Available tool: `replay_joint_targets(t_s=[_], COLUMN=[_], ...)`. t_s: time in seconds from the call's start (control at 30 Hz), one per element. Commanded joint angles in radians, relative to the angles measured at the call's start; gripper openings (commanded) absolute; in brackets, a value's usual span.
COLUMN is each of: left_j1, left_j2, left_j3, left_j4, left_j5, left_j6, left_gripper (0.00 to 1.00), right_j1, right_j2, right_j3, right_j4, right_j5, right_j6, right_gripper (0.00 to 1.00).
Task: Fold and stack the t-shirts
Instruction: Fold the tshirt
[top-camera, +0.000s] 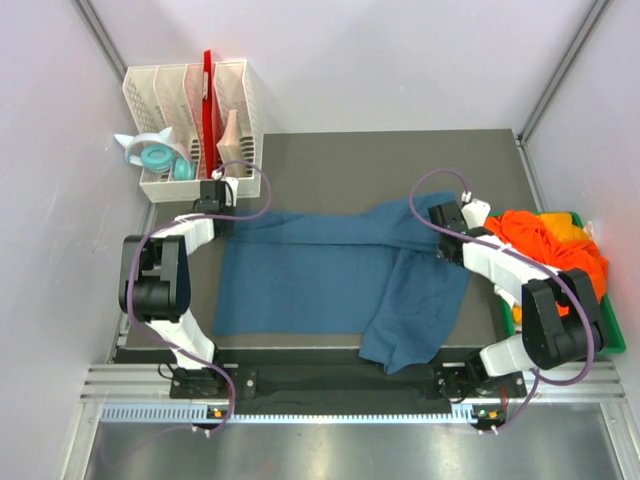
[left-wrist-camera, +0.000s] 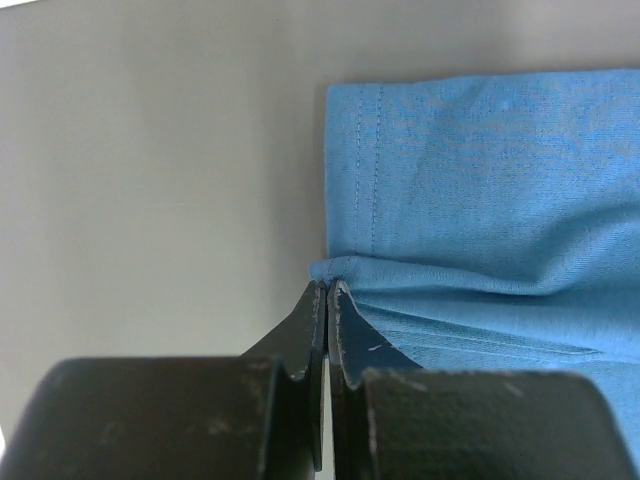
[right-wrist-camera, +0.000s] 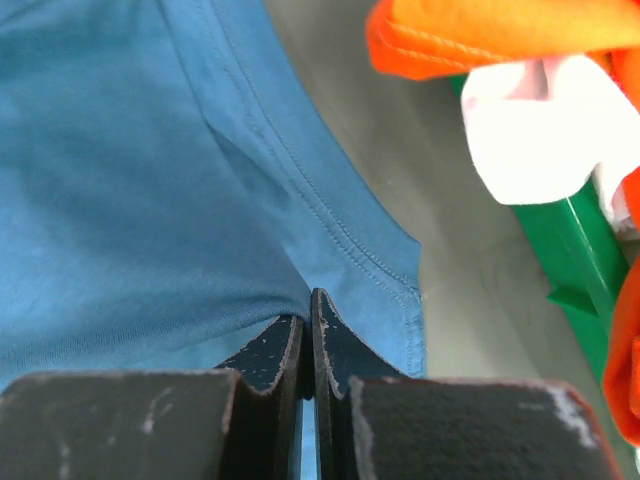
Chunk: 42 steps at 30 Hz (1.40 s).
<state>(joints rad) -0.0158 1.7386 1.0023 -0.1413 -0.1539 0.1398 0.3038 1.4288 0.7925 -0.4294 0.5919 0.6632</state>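
Mid-frame: teal t-shirt spread out; left gripper pinched tight on hem, right gripper likewise (orange t-shirts heaped right edge).

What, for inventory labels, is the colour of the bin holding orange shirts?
Green: the plastic bin shows best in the right wrist view.

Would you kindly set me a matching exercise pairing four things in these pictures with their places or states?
Things: 1 large teal-blue cotton t-shirt; 2 bright orange t-shirts; 3 white slotted plastic rack; 4 left pincer.
Places: A far left corner; B heaped in the green plastic bin; C spread across the table; D shut on the shirt's edge.
Pairs: 1-C; 2-B; 3-A; 4-D.
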Motion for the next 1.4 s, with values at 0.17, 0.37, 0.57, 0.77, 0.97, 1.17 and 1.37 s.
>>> replay_joint_targets(t_s=[0.17,0.37,0.57,0.77,0.97,1.17,1.37], left_j1=[0.008,0.01,0.008,0.01,0.01,-0.001,-0.016], left_j2=[-0.008,-0.014,-0.089,-0.157,-0.11,-0.027,0.041], left_j3=[0.03,0.021,0.042,0.166,0.248,0.246,0.214], left_j4=[0.023,0.014,-0.02,-0.113,-0.13,-0.092,-0.072], left_j5=[-0.049,-0.039,0.065,0.148,0.23,0.206,0.198], left_j6=[-0.006,0.006,-0.006,-0.08,-0.124,-0.137,-0.137], left_gripper=[0.0,0.0,0.32,0.56,0.53,0.49,0.45], right_j1=[-0.052,-0.054,-0.048,-0.043,-0.049,-0.084,-0.108], right_j2=[0.059,0.098,-0.019,-0.013,0.056,0.174,0.262], right_j3=[0.004,0.007,0.036,0.237,0.343,0.379,0.429], right_j4=[-0.046,-0.032,0.081,0.046,0.043,0.076,0.11], right_j5=[-0.047,-0.076,-0.092,-0.093,-0.066,-0.109,-0.224], right_j6=[0.019,0.03,-0.04,-0.145,-0.201,-0.182,-0.122], right_gripper=[0.0,0.0,0.28,0.77,0.77,0.73,0.6])
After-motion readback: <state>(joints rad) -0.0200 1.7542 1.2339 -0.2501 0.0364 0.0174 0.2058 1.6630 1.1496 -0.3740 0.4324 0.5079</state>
